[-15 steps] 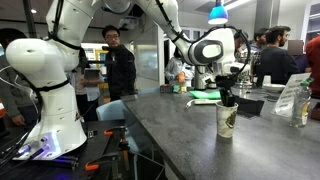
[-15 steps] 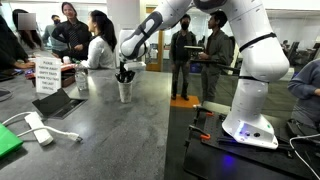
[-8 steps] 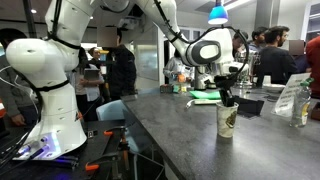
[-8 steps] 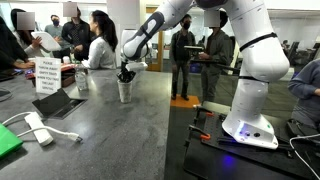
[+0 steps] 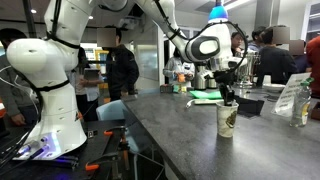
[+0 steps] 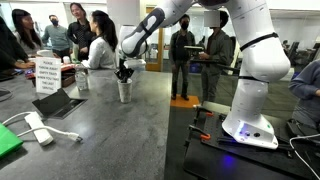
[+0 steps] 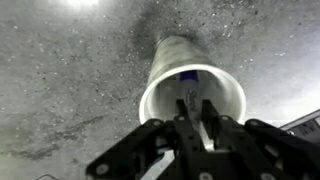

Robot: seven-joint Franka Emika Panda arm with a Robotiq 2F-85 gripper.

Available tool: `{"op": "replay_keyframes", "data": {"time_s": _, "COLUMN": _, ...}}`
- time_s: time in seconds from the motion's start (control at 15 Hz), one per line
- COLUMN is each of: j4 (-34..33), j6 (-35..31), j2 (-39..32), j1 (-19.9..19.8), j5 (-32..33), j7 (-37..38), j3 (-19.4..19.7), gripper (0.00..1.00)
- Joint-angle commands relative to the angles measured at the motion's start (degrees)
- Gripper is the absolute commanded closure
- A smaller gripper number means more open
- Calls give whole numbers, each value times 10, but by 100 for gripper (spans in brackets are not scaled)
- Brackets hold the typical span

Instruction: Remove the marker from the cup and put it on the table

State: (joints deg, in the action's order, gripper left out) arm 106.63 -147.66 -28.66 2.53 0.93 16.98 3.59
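The white paper cup (image 5: 227, 120) with a dark pattern stands upright on the dark grey table (image 5: 180, 140); both also show in the exterior view from the other side, the cup (image 6: 125, 92) and the table (image 6: 110, 135). My gripper (image 5: 228, 98) hangs straight above the cup's mouth, also seen at the rim in an exterior view (image 6: 125, 76). In the wrist view the gripper (image 7: 195, 115) has its fingers nearly together around the marker's pale body. The marker's blue cap (image 7: 190, 74) lies inside the cup (image 7: 160, 75).
A printed sign (image 6: 47, 75), a dark tablet (image 6: 60, 102) and a white power brick with cable (image 6: 38, 128) lie on the table. A green item (image 5: 205, 96) and a card (image 5: 293, 97) sit behind the cup. People stand beyond the table.
My gripper has risen slightly at the cup's mouth. The cup has not moved.
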Motion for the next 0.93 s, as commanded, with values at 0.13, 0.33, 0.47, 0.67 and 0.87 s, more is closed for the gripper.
{"op": "replay_keyframes", "data": {"time_s": 0.13, "j4": -20, "j6": 60, "j2": 26, "j1": 18, "j5": 29, "j7": 15, "j3": 25, "gripper": 95}}
{"op": "replay_keyframes", "data": {"time_s": 0.33, "j4": -27, "j6": 79, "j2": 42, "j1": 17, "j5": 31, "j7": 11, "j3": 23, "gripper": 95}}
{"op": "replay_keyframes", "data": {"time_s": 0.47, "j4": -25, "j6": 83, "j2": 55, "j1": 18, "j5": 35, "j7": 21, "j3": 24, "gripper": 95}}
{"op": "replay_keyframes", "data": {"time_s": 0.67, "j4": -19, "j6": 87, "j2": 79, "j1": 20, "j5": 39, "j7": 30, "j3": 24, "gripper": 95}}
{"op": "replay_keyframes", "data": {"time_s": 0.87, "j4": -6, "j6": 92, "j2": 110, "j1": 22, "j5": 52, "j7": 48, "j3": 26, "gripper": 95}}
